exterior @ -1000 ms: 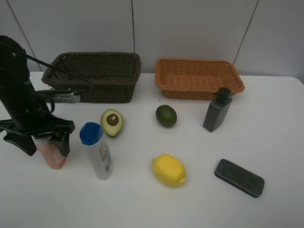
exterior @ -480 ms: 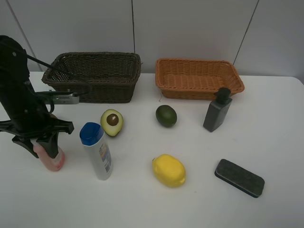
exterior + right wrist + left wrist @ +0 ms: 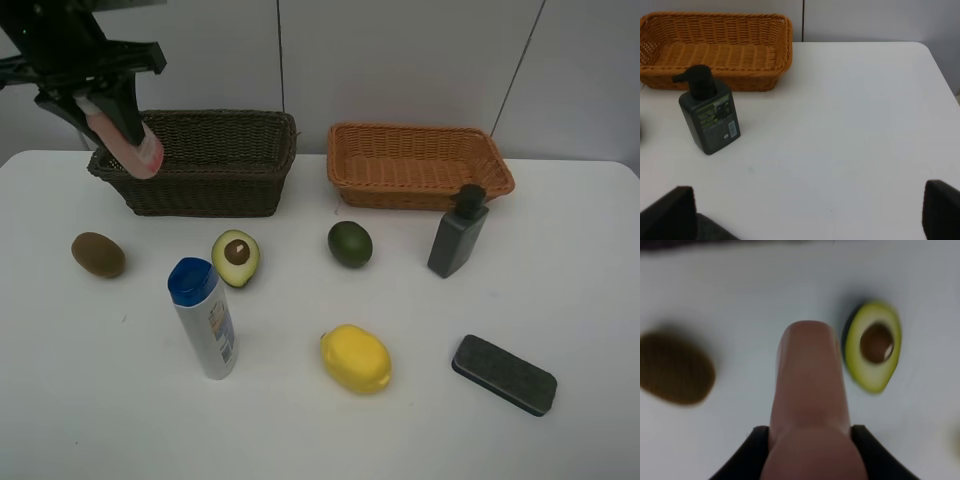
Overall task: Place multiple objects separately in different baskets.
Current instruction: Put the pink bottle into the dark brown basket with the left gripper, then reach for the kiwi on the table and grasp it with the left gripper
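White table (image 3: pixel 585 300) before a pale grey wall (image 3: pixel 400 60) with dark seams

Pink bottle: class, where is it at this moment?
In the exterior high view the pink bottle hangs at upper left in the left gripper, at the left end of the dark basket.

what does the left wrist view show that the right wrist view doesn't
Only left wrist: the pink bottle gripped in the left claw, a fuzzy brown kiwi and a halved avocado with pit. Only right wrist: the orange-tan woven wicker basket and a dark grey pump bottle standing near it. Both: the white table.
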### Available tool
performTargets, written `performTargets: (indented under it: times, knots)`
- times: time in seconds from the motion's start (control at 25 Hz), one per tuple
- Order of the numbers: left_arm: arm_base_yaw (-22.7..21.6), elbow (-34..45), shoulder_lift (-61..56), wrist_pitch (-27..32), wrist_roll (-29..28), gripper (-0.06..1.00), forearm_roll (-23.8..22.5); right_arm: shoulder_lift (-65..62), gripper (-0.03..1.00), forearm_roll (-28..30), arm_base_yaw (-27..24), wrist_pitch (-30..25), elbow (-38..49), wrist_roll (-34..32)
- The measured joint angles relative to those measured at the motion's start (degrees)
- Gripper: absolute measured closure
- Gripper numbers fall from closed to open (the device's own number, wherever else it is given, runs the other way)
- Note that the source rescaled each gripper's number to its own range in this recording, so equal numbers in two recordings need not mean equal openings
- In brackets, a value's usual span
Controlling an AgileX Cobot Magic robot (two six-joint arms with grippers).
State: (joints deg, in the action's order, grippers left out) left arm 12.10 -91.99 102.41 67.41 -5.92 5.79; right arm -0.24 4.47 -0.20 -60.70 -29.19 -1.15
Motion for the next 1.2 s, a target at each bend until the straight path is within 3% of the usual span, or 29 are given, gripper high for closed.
performTargets:
  times: [0.12,0.32,0.6,0.68,0.8,0.88,1.0,1.08,1.2]
  knots:
    - [0.00,-12.48,6.95,-1.34,0.00,0.94,-0.53,0.00,-0.01,0.00,0.00,0.00,0.00,0.00]
    - [0.00,-26.16,18.66,-4.97,0.00,0.94,-4.28,0.00,-0.01,0.00,0.00,0.00,0.00,0.00]
    - [-0.06,-30.51,29.34,-8.27,0.00,0.93,-6.51,0.00,-0.01,0.00,0.00,0.00,0.00,0.00]
    - [-0.06,-30.51,30.95,-8.40,0.00,0.79,-6.51,0.00,-0.01,0.00,0.00,0.00,0.00,0.00]
    - [-0.06,-30.51,31.52,-8.13,0.05,0.21,-6.51,0.00,-0.01,0.00,0.00,0.00,0.00,0.00]
    - [-0.06,-30.81,31.52,-7.45,0.18,0.02,-6.51,0.00,-0.01,0.00,0.00,0.00,0.00,0.00]
    - [-0.06,-32.60,31.52,-3.91,0.15,-0.05,-6.27,0.00,-0.01,0.00,0.00,0.00,0.00,0.00]
    - [-0.06,-35.29,31.32,-0.06,-0.17,-0.06,-5.79,0.00,-0.01,0.00,0.00,0.00,0.00,0.00]
    - [-0.06,-38.17,29.51,1.16,-1.91,-0.06,-4.34,0.00,-0.01,0.00,0.00,0.00,0.00,0.00]
